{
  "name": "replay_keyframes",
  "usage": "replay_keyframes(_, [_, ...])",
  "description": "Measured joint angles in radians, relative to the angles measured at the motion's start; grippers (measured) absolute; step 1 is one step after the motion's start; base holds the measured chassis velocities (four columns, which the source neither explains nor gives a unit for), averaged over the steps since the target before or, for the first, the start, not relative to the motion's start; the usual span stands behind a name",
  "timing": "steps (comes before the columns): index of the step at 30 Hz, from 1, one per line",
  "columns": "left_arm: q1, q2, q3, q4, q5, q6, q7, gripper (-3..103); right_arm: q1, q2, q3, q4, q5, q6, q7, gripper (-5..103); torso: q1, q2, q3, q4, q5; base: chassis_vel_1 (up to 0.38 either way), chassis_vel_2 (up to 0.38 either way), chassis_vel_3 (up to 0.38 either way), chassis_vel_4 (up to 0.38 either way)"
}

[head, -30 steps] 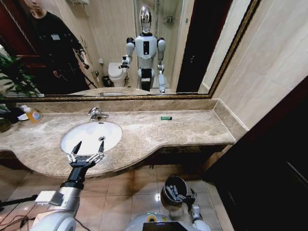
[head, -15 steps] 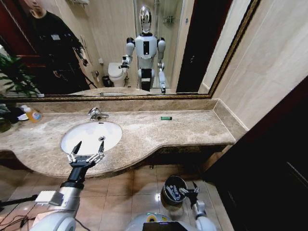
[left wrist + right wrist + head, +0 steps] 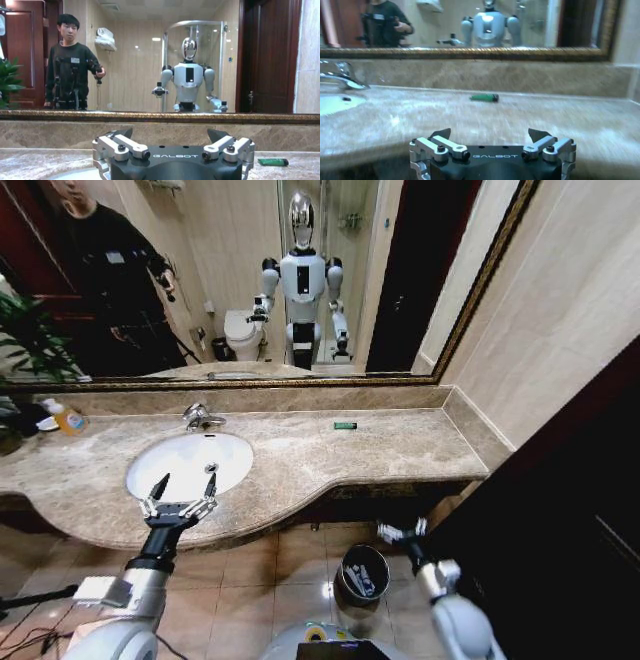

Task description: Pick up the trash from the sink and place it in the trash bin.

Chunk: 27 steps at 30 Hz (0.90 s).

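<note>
Over the basin: left end effector [image 3: 179, 502] hovers above the near rim of the sink [image 3: 190, 463], fingers spread wide, holding nothing.
By the worktop edge: right end effector [image 3: 402, 530] is raised just in front of the lip of the worktop [image 3: 400, 450], above and beside the trash bin [image 3: 362, 574]; its fingers are parted and empty in the right wrist view [image 3: 490, 144].
Trash on the worktop: a small green piece [image 3: 345, 425] lies near the back wall, well to the right of the faucet [image 3: 200, 416], apart from both arms; it also shows in the left wrist view [image 3: 273, 162] and the right wrist view [image 3: 484, 98].
Trash bin: stands on the floor tiles beneath the worktop overhang, with some pale litter already inside.
Sink contents: the basin looks white and bare apart from the drain; I cannot tell if any small piece remains.
Other items: an orange-yellow bottle [image 3: 66, 417] stands at the far left of the worktop and is no part of the job.
Risk, right arm: moving forward from where it is, it could knock the worktop lip, since it sits close in front of it.
Risk, green piece: it is small and flat on polished stone, so an off-centre pinch may skid it toward the wall rather than lift it.
Risk, left arm: a low sweep could strike the faucet or the basin rim.
</note>
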Motion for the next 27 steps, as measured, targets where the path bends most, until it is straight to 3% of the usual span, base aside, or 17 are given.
replay_keyframes(6, [0.000,0.000,0.000,0.000,0.000,0.000,0.000,100,0.161,-0.157,-0.046,-0.084,0.118,-0.058,-0.026,100,0.000,0.000,0.000,0.0000,0.0000,0.000,0.000,0.000,0.000])
replay_keyframes(8, [0.000,0.000,0.000,0.000,0.000,0.000,0.001,100,0.262,-0.233,-0.067,-0.178,0.170,-0.054,-0.089,100,0.000,0.000,0.000,-0.0001,0.0002,0.000,0.000,0.000,0.000])
replay_keyframes(9, [0.000,0.000,0.000,0.000,0.000,0.000,0.001,100,0.262,-0.233,-0.067,-0.178,0.170,-0.054,-0.089,100,0.000,0.000,0.000,-0.0001,0.0002,0.000,0.000,0.000,0.000])
replay_keyframes(13, [0.000,0.000,0.000,0.000,0.000,0.000,0.000,100,0.486,-0.355,-0.167,-0.404,0.237,0.007,-0.246,100,0.000,0.000,0.000,-0.0002,-0.0002,0.000,0.000,0.000,0.000])
replay_keyframes(17, [0.000,0.000,0.000,0.000,0.000,0.000,0.000,100,0.579,-0.377,-0.234,-0.490,0.265,0.019,-0.312,100,0.000,0.000,0.000,-0.0004,0.0003,0.000,0.000,0.000,0.000])
replay_keyframes(21, [0.000,0.000,0.000,0.000,0.000,0.000,0.000,100,0.850,-0.377,-0.383,-0.701,0.282,0.027,-0.502,100,0.000,0.000,0.000,-0.0001,-0.0004,0.000,0.000,0.000,0.000])
replay_keyframes(22, [0.000,0.000,0.000,0.000,0.000,0.000,0.000,100,0.850,-0.377,-0.383,-0.701,0.282,0.027,-0.502,100,0.000,0.000,0.000,-0.0001,-0.0004,0.000,0.000,0.000,0.000])
replay_keyframes(25, [0.000,0.000,0.000,0.000,0.000,0.000,0.000,100,1.042,-0.318,-0.468,-0.883,0.264,0.002,-0.640,100,0.000,0.000,0.000,-0.0002,0.0004,0.000,0.000,0.000,0.000])
replay_keyframes(27, [0.000,0.000,0.000,0.000,0.000,0.000,0.000,100,1.107,-0.294,-0.487,-0.949,0.247,-0.001,-0.684,100,0.000,0.000,0.000,-0.0002,0.0002,0.000,0.000,0.000,0.000])
